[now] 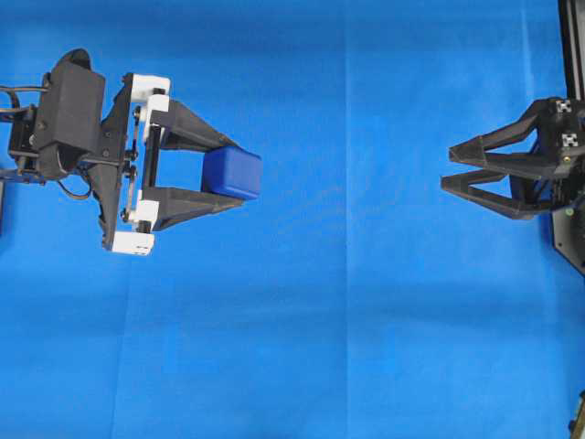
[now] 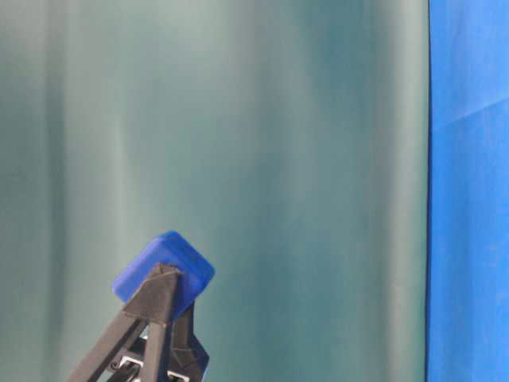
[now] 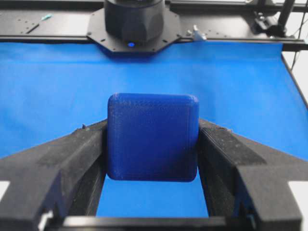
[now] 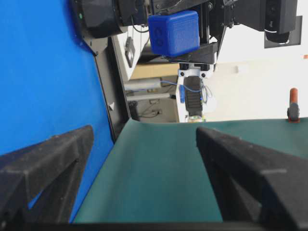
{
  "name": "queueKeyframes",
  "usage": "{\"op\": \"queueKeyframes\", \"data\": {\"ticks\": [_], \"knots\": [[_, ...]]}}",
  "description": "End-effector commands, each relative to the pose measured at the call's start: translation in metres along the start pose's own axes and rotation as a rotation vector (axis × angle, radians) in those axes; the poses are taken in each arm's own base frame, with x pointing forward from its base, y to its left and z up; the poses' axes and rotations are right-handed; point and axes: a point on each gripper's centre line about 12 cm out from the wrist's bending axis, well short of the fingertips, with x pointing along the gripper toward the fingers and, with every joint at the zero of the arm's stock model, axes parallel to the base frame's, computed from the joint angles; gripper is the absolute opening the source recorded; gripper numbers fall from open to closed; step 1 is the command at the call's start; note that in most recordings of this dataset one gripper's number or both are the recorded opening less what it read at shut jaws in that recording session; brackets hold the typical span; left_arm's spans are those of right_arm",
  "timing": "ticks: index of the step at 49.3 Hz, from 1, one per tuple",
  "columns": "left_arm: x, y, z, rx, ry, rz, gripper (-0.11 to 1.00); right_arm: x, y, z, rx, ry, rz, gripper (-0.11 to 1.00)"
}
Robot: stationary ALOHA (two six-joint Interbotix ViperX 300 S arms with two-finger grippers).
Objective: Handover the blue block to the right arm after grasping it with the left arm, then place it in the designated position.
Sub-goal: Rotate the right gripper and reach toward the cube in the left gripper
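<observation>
The blue block [image 1: 231, 174] is a small dark-blue cube, held above the blue cloth between the two black fingers of my left gripper [image 1: 239, 174], the one with white blocks at its base. In the left wrist view the blue block [image 3: 152, 137] is pinched on both sides by the fingers [image 3: 82, 149]. At table level the blue block [image 2: 165, 270] sits tilted at the fingertips [image 2: 157, 298]. My right gripper [image 1: 447, 168], all black, points left at the far right, open and empty, well apart from the block. The right wrist view has the blue block [image 4: 174, 32] far ahead, above its spread fingers [image 4: 53, 159].
Blue cloth [image 1: 347, 320] covers the table. A green backdrop [image 2: 278, 159] stands behind it. The right arm's black base [image 3: 134, 21] sits at the cloth's far edge in the left wrist view. A black frame rail [image 1: 571, 46] runs down the right edge.
</observation>
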Motion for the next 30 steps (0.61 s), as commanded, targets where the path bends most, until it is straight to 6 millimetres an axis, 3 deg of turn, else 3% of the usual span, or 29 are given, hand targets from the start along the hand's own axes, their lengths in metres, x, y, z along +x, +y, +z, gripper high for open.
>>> {"op": "queueKeyframes", "data": {"ticks": [1,19,30], "knots": [[-0.003,-0.001,0.011,-0.003,-0.038,-0.002,0.48,0.002,-0.01,0.004,0.001,-0.012,-0.024,0.95],[-0.003,-0.001,0.012,-0.004,-0.04,-0.004,0.48,0.007,-0.012,0.005,0.002,-0.025,-0.023,0.95],[-0.003,-0.001,0.012,-0.004,-0.04,-0.004,0.48,0.031,-0.018,0.008,0.007,-0.042,-0.002,0.95]]}}
